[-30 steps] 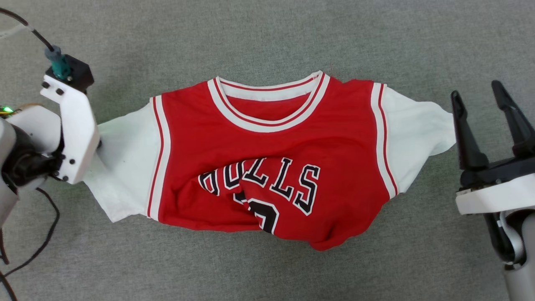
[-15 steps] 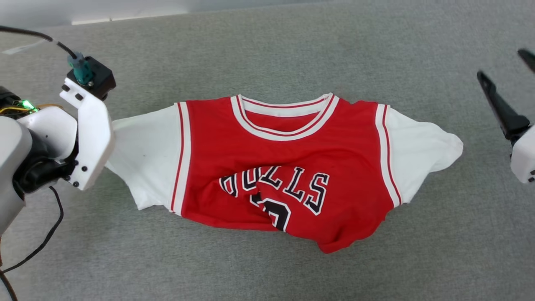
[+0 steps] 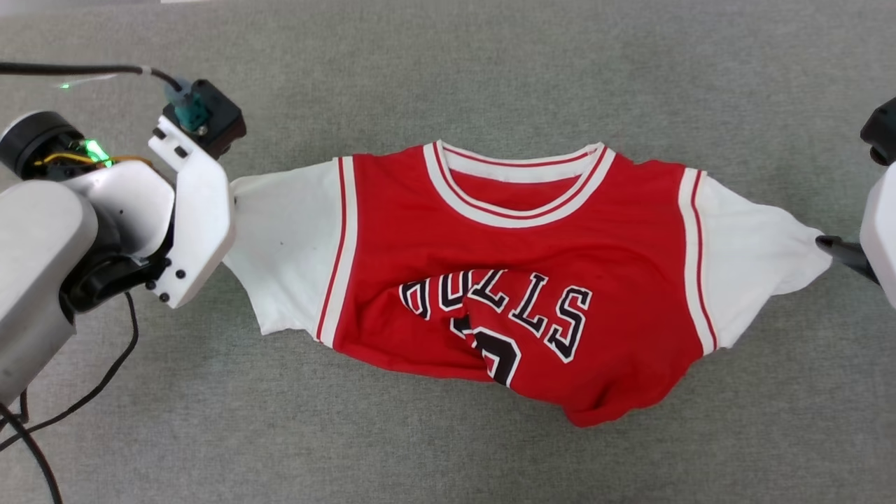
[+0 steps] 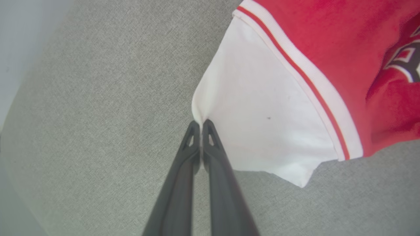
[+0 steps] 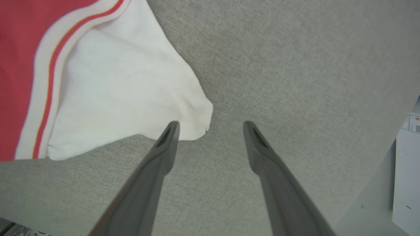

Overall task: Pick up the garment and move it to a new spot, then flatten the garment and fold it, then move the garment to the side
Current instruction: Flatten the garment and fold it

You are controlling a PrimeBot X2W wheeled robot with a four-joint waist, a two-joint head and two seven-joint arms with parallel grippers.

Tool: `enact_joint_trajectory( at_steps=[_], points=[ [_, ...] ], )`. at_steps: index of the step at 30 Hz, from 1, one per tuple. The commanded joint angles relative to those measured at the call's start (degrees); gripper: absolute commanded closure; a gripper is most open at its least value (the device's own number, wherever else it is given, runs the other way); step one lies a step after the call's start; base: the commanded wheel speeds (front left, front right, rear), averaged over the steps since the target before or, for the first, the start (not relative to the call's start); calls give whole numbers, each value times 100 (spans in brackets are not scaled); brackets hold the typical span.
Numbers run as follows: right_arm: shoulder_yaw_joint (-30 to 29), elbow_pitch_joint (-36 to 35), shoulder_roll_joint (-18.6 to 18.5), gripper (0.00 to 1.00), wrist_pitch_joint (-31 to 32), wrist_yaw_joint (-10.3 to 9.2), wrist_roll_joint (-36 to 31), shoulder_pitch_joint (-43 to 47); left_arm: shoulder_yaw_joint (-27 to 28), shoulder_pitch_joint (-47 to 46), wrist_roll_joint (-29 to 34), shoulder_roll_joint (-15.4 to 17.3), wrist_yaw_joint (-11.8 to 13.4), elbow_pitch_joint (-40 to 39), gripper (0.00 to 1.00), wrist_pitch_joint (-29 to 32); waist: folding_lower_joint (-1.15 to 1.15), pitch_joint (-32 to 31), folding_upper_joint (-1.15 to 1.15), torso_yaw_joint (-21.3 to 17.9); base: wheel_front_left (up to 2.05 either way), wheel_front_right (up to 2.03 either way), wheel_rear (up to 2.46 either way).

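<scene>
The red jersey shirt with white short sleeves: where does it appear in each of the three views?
Head view: the red jersey shirt lies across the centre.
Left wrist view: shirt upper right, sleeve edge in the shut left gripper.
Right wrist view: shirt upper left.
Shared landmark: grey carpet.

Left arm (image 3: 42, 231): pale grey-white rounded shell with a black joint (image 3: 98, 283) under it. Flat white bracket (image 3: 199, 210) bolted on, dark screw heads at both ends. Black camera block (image 3: 217, 129) on top, with a teal plug (image 3: 185, 110) and a black cable (image 3: 77, 69). Green LED (image 3: 91, 149) lit, yellowish wires beside it. Loose black lead (image 3: 105, 374) loops below. Right arm (image 3: 880, 231): white shell, black part above. Left gripper (image 4: 200, 124) and right gripper (image 5: 211, 126) have the same jaws: long, dark grey, tapered, triangular slot near each tip.
</scene>
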Motion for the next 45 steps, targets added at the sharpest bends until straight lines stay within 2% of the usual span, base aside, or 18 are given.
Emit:
enact_joint_trajectory(
  at_steps=[1, 5, 9, 13, 14, 15, 16, 23, 34, 40, 45],
  points=[
    [64, 138, 108, 0, 75, -4, 80, -104, -41, -106, 46, -36, 1, -13, 100, -51, 0, 122, 0, 88, 0, 0, 0],
    [286, 623, 350, 0, 123, -4, 193, -226, -130, -272, 36, -99, 1, 5, 100, -135, 0, 290, 0, 172, 0, 0, 0],
    [609, 1036, 644, 0, -130, -4, 276, -55, -234, -373, 7, -122, 1, 43, 100, -224, 0, 388, 0, 210, 0, 0, 0],
    [943, 1201, 788, 0, -412, -2, 475, 129, -329, -416, -40, -141, 1, 138, 100, -327, 0, 408, 0, 219, 0, 0, 0],
    [984, 1216, 804, 13, -508, -1, 496, 117, -364, -431, -42, -138, 1, 159, 100, -351, 0, 397, 0, 215, 0, 0, 0],
    [1001, 1247, 793, 77, -624, 0, 531, 77, -393, -438, -51, -139, 1, 190, 100, -389, 0, 370, 0, 207, 0, 0, 0],
    [1011, 1285, 766, 100, -705, -1, 593, 39, -423, -445, -55, -140, 1, 217, 100, -420, 0, 338, 0, 201, 0, 0, 0],
    [739, 1090, 430, 100, -1913, -4, 610, -403, -568, -576, 117, -179, 2, 334, 100, -1054, 0, -129, 0, 181, 0, 0, 0],
    [503, 479, -1, 100, -2769, -4, 340, -617, -274, -879, 326, -159, 38, 463, 100, -2078, 0, -879, 0, 109, 0, 0, 0],
    [140, 315, 54, 100, -3109, -4, -69, -1124, 4, -1277, 437, -239, 144, 422, 100, -2397, 0, -1034, 0, 73, 0, 0, 0],
    [-29, 269, 201, 100, -3118, -4, -406, -1737, 215, -1752, 557, -424, 212, 524, 100, -2593, 0, -1021, 0, 70, 0, 0, 0]
  ],
)
